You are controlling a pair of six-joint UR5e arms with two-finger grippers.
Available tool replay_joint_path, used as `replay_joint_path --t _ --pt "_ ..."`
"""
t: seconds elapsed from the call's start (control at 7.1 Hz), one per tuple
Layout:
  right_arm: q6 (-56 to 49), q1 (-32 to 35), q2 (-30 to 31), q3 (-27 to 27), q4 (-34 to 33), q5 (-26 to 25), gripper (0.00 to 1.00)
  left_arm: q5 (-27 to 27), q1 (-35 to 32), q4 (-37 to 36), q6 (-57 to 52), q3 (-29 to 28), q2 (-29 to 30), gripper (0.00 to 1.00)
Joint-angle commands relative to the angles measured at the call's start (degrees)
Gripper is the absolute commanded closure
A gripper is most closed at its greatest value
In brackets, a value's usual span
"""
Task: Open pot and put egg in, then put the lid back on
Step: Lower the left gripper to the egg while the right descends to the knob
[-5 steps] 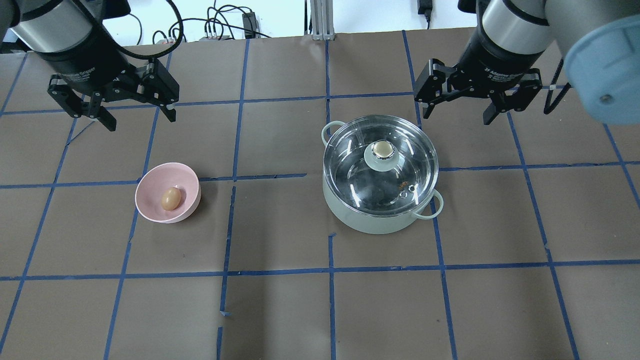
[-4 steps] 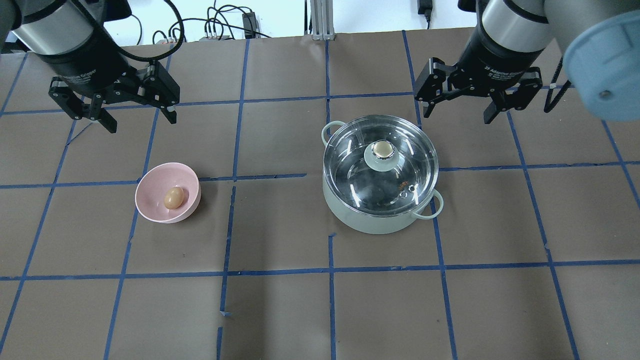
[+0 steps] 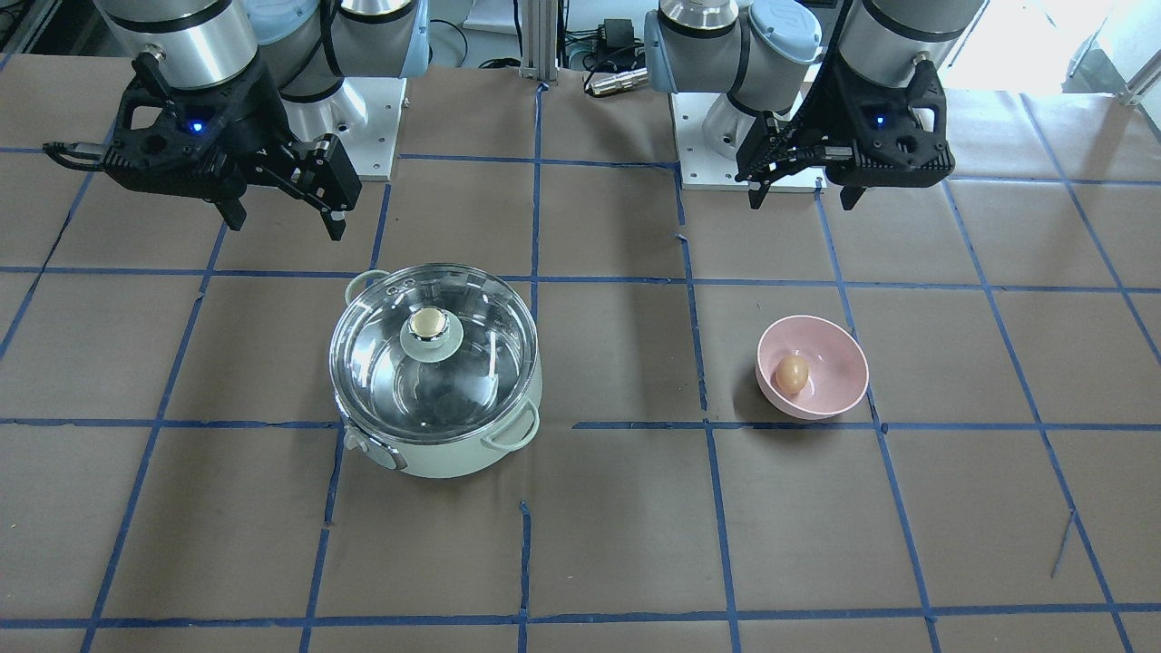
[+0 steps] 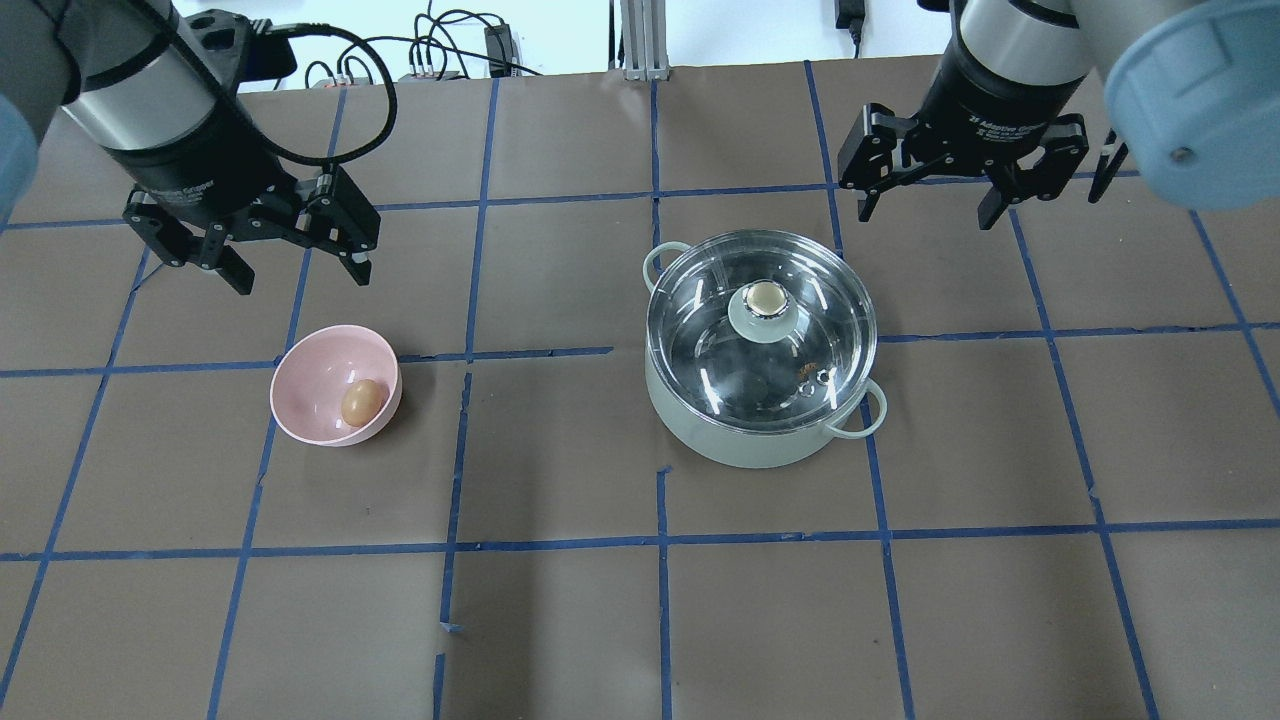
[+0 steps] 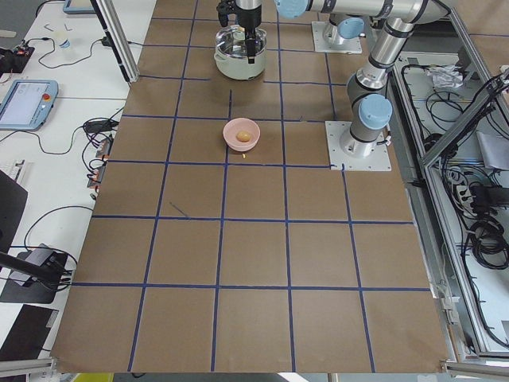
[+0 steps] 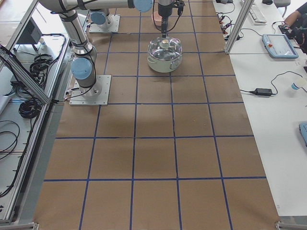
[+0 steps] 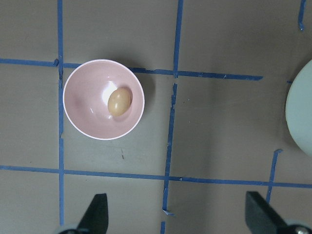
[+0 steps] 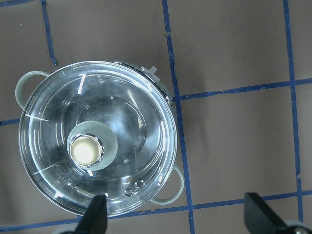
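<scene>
Left wrist view: I get only a pale sliver of the pot (image 7: 303,114) at the right edge. Of the left gripper (image 7: 178,212) I see just two dark fingertips (image 7: 97,210) poking in at the bottom edge. Right wrist view: the right gripper (image 8: 176,212) is cut off the same way, two fingertips (image 8: 95,213) at the bottom. Side views: from the left end the egg (image 5: 245,137) is a mere speck in the pink bowl (image 5: 232,127). From the right end the pink bowl is mostly hidden behind what is probably the right gripper, with the egg out of sight.
</scene>
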State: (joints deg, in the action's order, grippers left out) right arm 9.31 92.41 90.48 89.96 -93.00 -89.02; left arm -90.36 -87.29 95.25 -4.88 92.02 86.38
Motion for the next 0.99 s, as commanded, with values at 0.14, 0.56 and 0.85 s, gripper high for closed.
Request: replay_joint_path --t 0.14,0.56,0.85 --pt "8.16 4.76 -3.1 0.48 -4.71 0.43 0.0 -0.34 4.22 -8.19 -13.21 6.48 1.07 0.02" --pt "10.91 9.01 -7.15 1.71 -10.26 0.52 0.0 0.09 8.34 -18.32 -14.02 12.55 5.36 0.02" --pt "13.09 11.2 -7.77 2.15 -10.35 0.52 0.0 0.44 10.64 -26.54 -14.1 17.2 7.3 0.03"
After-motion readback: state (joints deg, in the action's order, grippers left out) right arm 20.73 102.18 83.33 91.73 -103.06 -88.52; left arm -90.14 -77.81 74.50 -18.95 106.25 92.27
